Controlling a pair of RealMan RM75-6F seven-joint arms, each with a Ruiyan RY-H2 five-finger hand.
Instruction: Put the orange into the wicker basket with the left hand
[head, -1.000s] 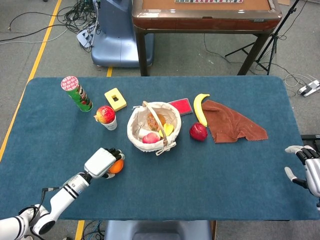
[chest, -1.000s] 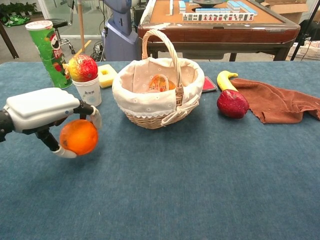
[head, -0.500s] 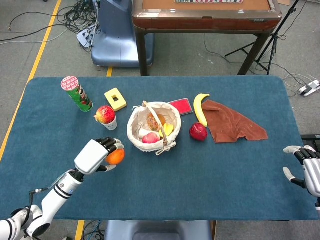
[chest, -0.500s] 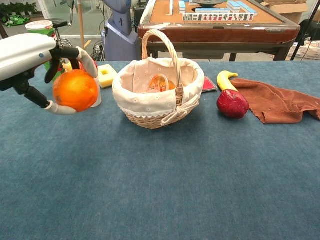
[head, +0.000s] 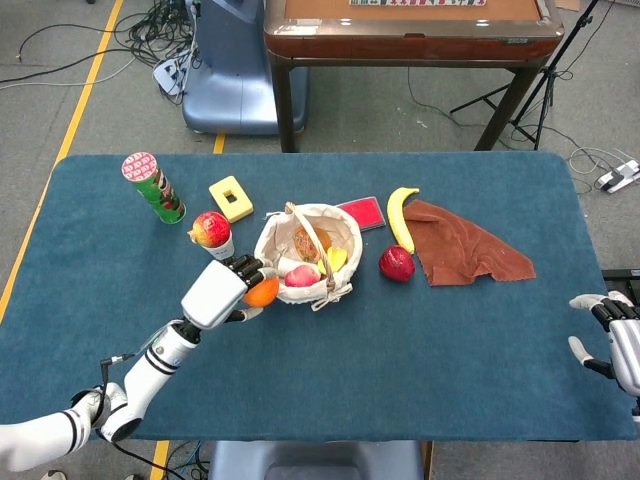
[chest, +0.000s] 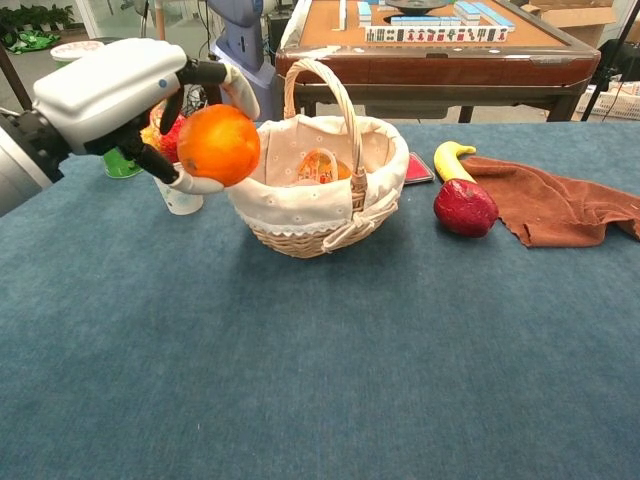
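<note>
From my remote station, the nearest element is the left hand (chest: 130, 85), raised above the blue table (chest: 330, 380) at its near-left. Its fingers (chest: 205, 72) wrap over the orange (chest: 218, 144) while the thumb supports it from below, so the orange is gripped and clear of the tabletop. In the head view the left hand (head: 220, 293) places the orange (head: 262, 291) just beside the left rim of the wicker basket (head: 272, 268), not yet over the opening.

The right hand (head: 612, 335) sits at the table's right edge with its fingers spread, holding nothing.

Next in depth, the wicker basket (chest: 290, 225) stands upright with its handle up and a white cloth liner; several fruits lie inside. Left of it, partly hidden by the left hand, a white cup (head: 221, 246) carries a red-yellow fruit (head: 210, 227). Right of the basket lies a red apple (chest: 465, 208), with a brown cloth (chest: 560, 208) beyond it and a banana (chest: 452, 156) behind the apple.

Farther back I see a red flat case (head: 362, 212), a yellow block (head: 230, 197) and a green canister (head: 153, 186).
</note>
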